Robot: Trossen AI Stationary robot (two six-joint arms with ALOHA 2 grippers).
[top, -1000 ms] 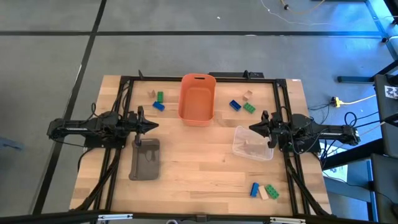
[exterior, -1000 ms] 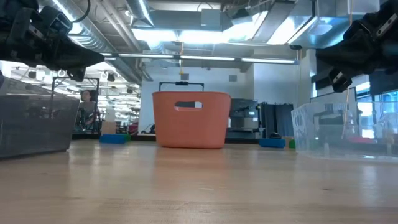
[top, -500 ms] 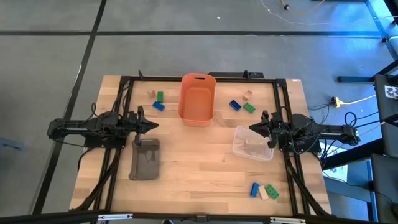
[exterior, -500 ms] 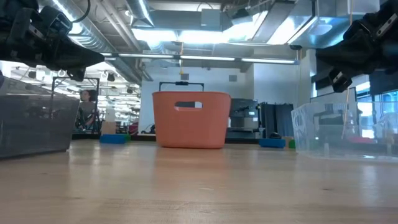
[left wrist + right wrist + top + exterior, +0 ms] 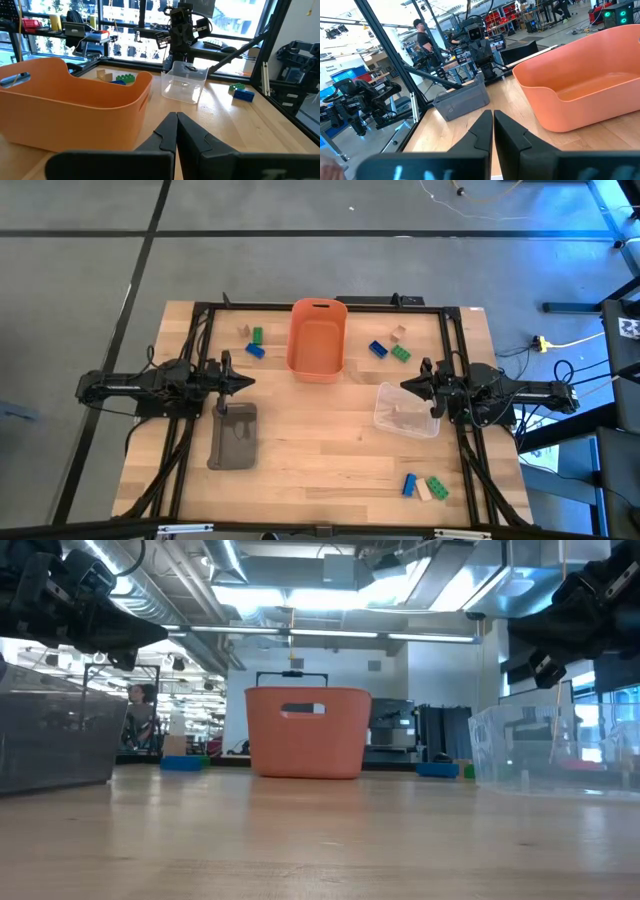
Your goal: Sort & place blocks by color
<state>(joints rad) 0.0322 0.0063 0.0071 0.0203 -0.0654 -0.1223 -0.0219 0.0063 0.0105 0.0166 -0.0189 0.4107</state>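
Note:
Small blocks lie in three groups on the table. A tan block [image 5: 243, 330], a green block [image 5: 258, 335] and a blue block [image 5: 255, 350] sit left of the orange bin. A blue block [image 5: 378, 349], a green block [image 5: 401, 354] and a tan block [image 5: 398, 334] sit right of it. Three more, a blue block [image 5: 409, 484], a tan block [image 5: 423, 491] and a green block [image 5: 437, 487], lie near the near right corner. My left gripper [image 5: 248, 382] hovers shut above the table at the left, over the grey tray's far end. My right gripper [image 5: 405, 387] hovers shut at the right, beside the clear bin.
The orange bin [image 5: 318, 340] stands at the far middle of the table. A grey tray [image 5: 233, 435] lies near the left arm, and a clear bin [image 5: 406, 410] near the right arm. Black frame rails [image 5: 196, 340] run along the table's sides. A person shows far off in the room [image 5: 423, 31].

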